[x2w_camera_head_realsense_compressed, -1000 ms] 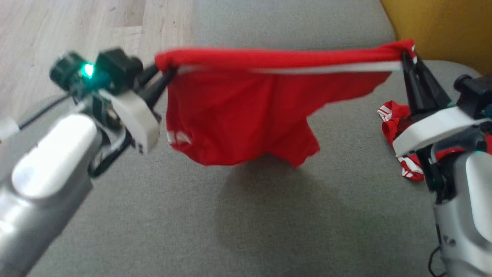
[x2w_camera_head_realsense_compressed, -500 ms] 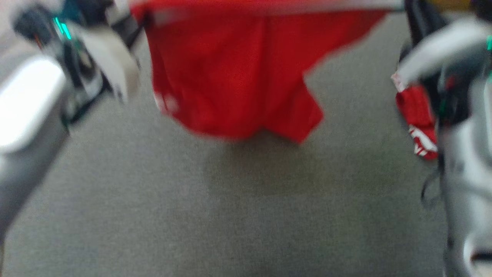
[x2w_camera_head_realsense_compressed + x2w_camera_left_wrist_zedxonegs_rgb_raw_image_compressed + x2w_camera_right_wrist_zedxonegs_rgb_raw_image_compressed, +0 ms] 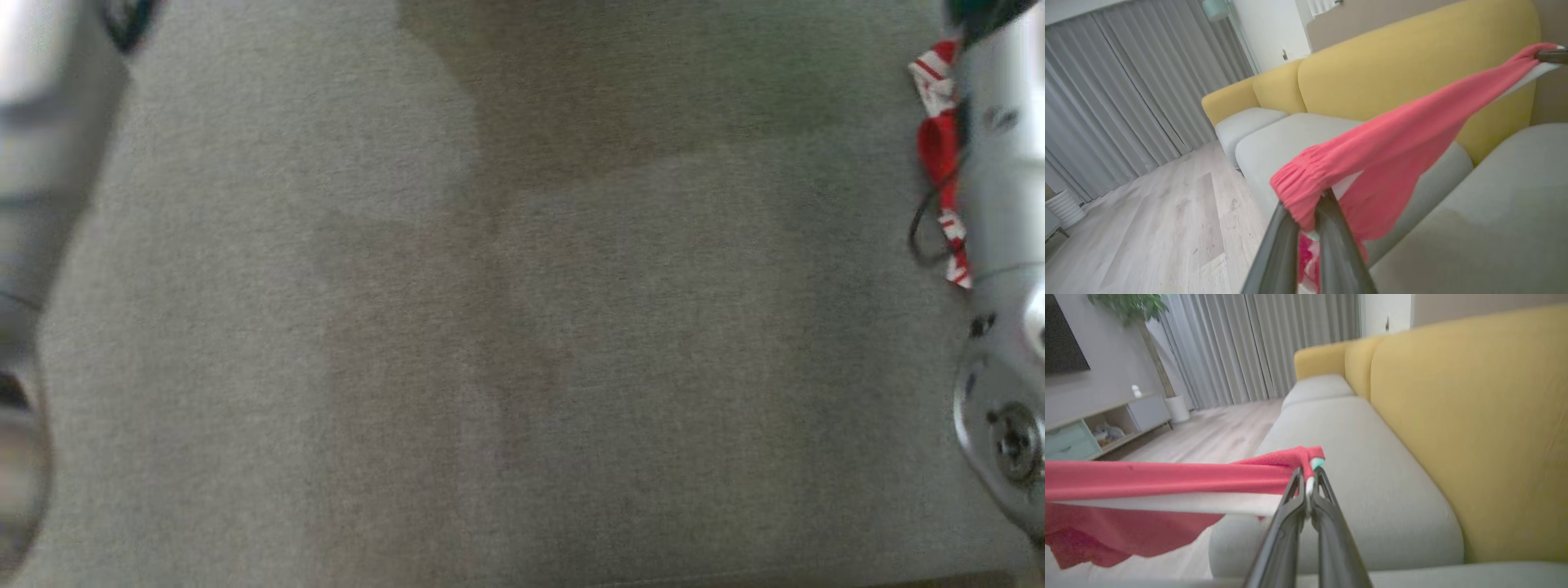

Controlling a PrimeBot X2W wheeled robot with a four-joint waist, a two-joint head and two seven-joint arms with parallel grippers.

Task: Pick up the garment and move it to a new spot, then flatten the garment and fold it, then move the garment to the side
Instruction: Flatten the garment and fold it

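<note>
The red garment (image 3: 1396, 139) hangs in the air, stretched taut by its waistband between my two grippers. In the left wrist view my left gripper (image 3: 1306, 204) is shut on the gathered elastic end, and the cloth runs up and right to the right gripper's dark tip (image 3: 1551, 55). In the right wrist view my right gripper (image 3: 1309, 473) is shut on the other end of the garment (image 3: 1167, 477), whose white inner band and loose red cloth trail off to the left. Pale forearms (image 3: 1000, 163) show at the side edges of the head view.
A grey seat cushion (image 3: 522, 343) lies below, carrying a shadow. A red and white striped bit of cloth (image 3: 939, 139) sits by my right arm. The yellow sofa back (image 3: 1474, 416) stands behind, and wooden floor (image 3: 1147, 228), curtains and a low cabinet (image 3: 1094, 428) lie beyond.
The head camera has swung down over the cushion, so the garment and both grippers have slid out of the top of the picture. Both grips hold as before.
</note>
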